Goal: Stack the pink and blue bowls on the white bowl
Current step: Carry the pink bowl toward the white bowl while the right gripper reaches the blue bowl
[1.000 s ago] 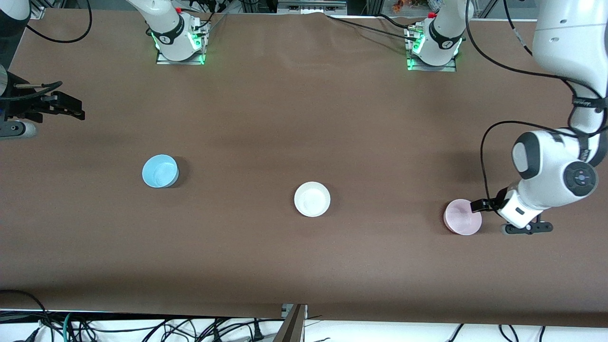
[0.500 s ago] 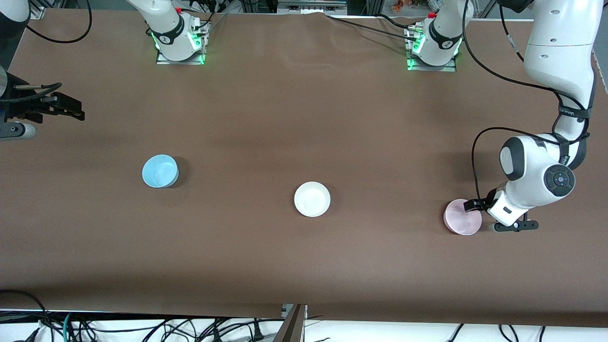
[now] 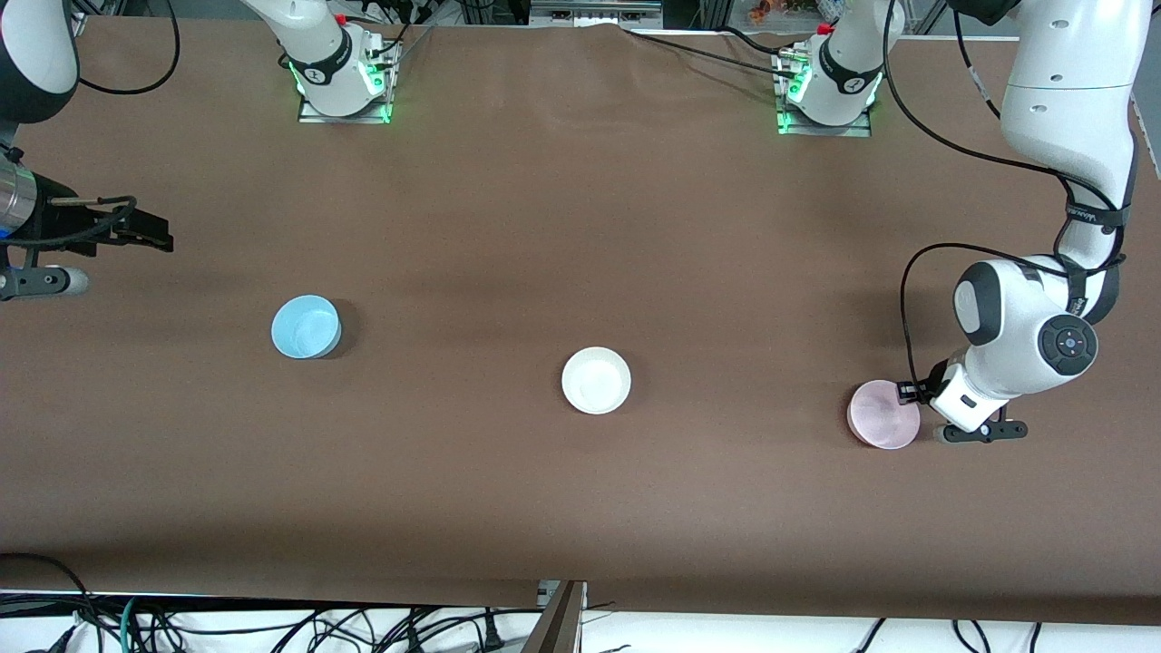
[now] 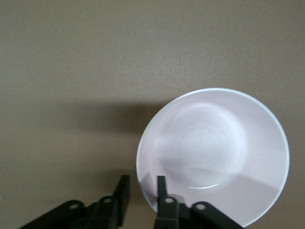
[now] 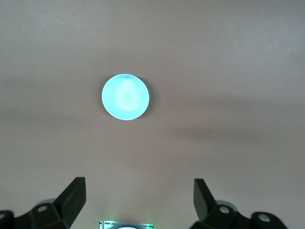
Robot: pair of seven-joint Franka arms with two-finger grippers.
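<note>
The pale pink bowl (image 3: 882,414) sits on the table at the left arm's end. My left gripper (image 3: 907,392) is low at its rim and closing. In the left wrist view the gripper (image 4: 142,193) straddles the rim of the pink bowl (image 4: 214,152), one finger inside and one outside, with a gap still showing. The white bowl (image 3: 596,380) sits mid-table. The light blue bowl (image 3: 306,326) sits toward the right arm's end and also shows in the right wrist view (image 5: 125,97). My right gripper (image 3: 150,231) hangs wide open and empty (image 5: 138,195) above the table's end.
The brown table cover (image 3: 580,227) is bare apart from the three bowls. The arm bases (image 3: 345,86) stand along the edge farthest from the front camera. Cables hang below the table edge nearest the front camera.
My left arm has moved in toward the pink bowl and its fingers have narrowed around the rim. My right gripper has shifted slightly toward the blue bowl. The bowls have not moved.
</note>
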